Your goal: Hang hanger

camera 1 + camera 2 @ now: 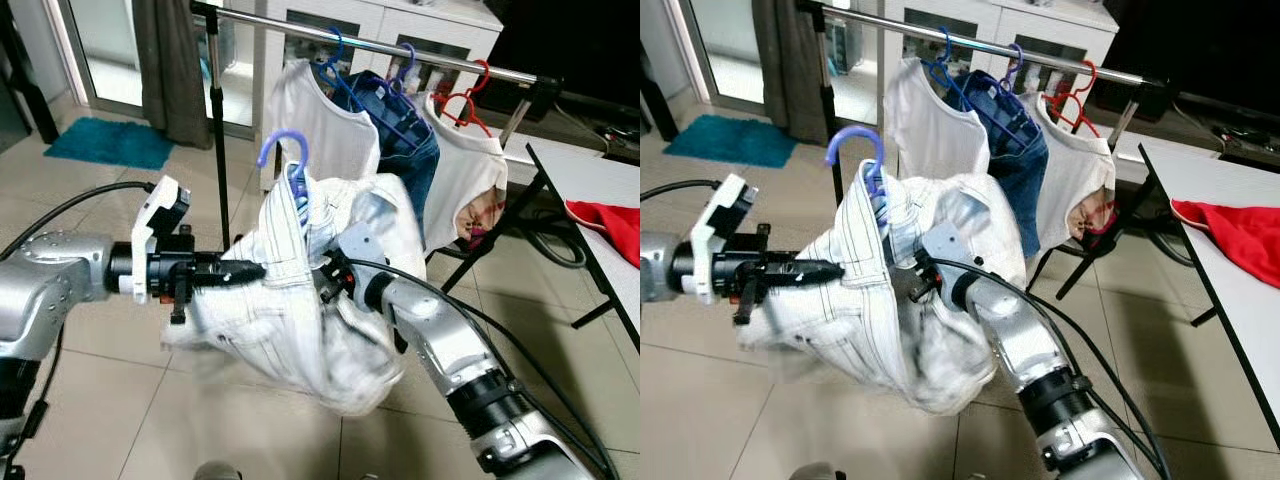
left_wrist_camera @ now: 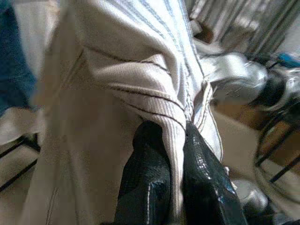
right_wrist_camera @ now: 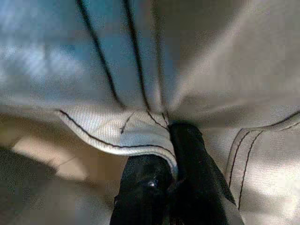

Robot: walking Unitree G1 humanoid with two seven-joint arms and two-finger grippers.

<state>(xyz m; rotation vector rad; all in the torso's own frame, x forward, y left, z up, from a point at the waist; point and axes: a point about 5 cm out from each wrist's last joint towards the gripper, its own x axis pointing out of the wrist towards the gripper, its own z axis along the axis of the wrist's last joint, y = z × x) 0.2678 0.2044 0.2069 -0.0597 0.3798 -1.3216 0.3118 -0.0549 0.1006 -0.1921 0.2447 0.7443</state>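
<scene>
The left hand (image 1: pixel 255 271) is clamped on a fold of the white garment (image 1: pixel 290 300), pinching ribbed, dark-stitched cloth between its black fingers (image 2: pixel 150 187). The garment hangs bunched on a purple hanger (image 1: pixel 290 160), whose hook stands upright in mid-air, nearer than the rail (image 1: pixel 380 42). To the right, the right hand (image 3: pixel 164 159) grips another stitched edge of it. On the far rail hang a white shirt (image 1: pixel 315 120), jeans (image 1: pixel 405 150) and another white top (image 1: pixel 465 170).

White shirt (image 1: pixel 310 125), jeans (image 1: pixel 405 135), second white shirt (image 1: pixel 465 170) hang on rail ahead of both grippers; teal mat (image 1: pixel 110 142) on floor beyond left gripper; red cloth (image 1: pixel 605 217) on white table (image 1: pixel 590 185) right of right gripper.
</scene>
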